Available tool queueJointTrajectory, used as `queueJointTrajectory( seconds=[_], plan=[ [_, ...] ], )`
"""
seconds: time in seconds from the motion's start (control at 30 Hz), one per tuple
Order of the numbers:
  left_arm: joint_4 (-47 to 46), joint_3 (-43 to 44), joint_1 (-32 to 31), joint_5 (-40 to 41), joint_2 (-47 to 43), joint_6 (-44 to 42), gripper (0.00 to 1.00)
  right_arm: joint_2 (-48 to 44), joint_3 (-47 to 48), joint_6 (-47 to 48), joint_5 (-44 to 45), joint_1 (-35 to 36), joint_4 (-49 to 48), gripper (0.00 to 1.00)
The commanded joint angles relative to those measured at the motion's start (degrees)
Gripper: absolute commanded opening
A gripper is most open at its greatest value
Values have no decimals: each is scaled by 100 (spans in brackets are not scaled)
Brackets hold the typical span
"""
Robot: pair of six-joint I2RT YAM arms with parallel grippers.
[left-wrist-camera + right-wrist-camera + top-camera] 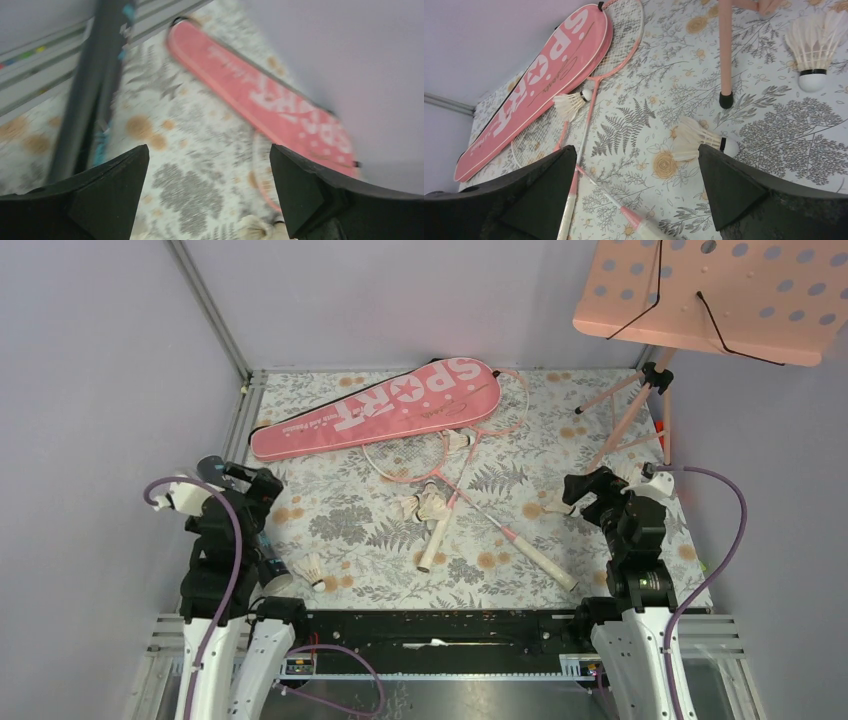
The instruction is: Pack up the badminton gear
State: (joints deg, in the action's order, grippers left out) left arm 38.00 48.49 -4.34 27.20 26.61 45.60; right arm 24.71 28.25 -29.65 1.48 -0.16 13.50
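Observation:
The long pink "SPORT" racket bag (380,408) lies at the back of the floral mat, also in the left wrist view (270,95) and the right wrist view (539,80). Two pink-framed rackets (455,502) lie crossed in the middle, their heads partly under the bag. White shuttlecocks are scattered: a pair at the crossing (428,505), one near the left arm (312,568); a third shuttlecock (704,140) lies by the right gripper. The black tube (95,85) lies along the left edge. My left gripper (210,165) and right gripper (636,165) hang open and empty above the mat.
A pink perforated music stand (715,295) rises at the back right, its tripod legs (630,420) on the mat; one leg (725,55) stands near the right gripper. Lilac walls close in the left, back and right. A metal rail (240,420) runs along the left edge.

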Motion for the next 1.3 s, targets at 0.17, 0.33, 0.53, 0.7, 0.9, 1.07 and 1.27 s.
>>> queueJointTrajectory(
  seconds=[0.17, 0.33, 0.53, 0.7, 0.9, 1.07, 1.27],
  plan=[
    [1608, -292, 35, 1715, 549, 1514, 99, -124, -485, -208, -1573, -10, -830, 99],
    [1168, -550, 817, 1402, 1811, 1403, 99, 104, -434, -149, -2001, -12, -992, 99],
    [332, -717, 1877, 531, 2773, 773, 99, 448, -229, -148, -1943, -17, -683, 99],
    [-585, -1204, 2660, -275, 3107, 298, 99, 796, -143, -246, -1927, -10, -618, 99],
    [-1176, -1327, 2925, -876, 3665, -119, 99, 1050, -305, -468, -2607, -11, -1228, 99],
    [-1518, -1188, 3013, -1446, 4347, -174, 99, 964, -339, -414, -2572, -17, -1221, 99],
    [-1468, -891, 3042, -1780, 5131, -127, 98, 768, -416, -397, -2355, -15, -1225, 99]
  ],
)
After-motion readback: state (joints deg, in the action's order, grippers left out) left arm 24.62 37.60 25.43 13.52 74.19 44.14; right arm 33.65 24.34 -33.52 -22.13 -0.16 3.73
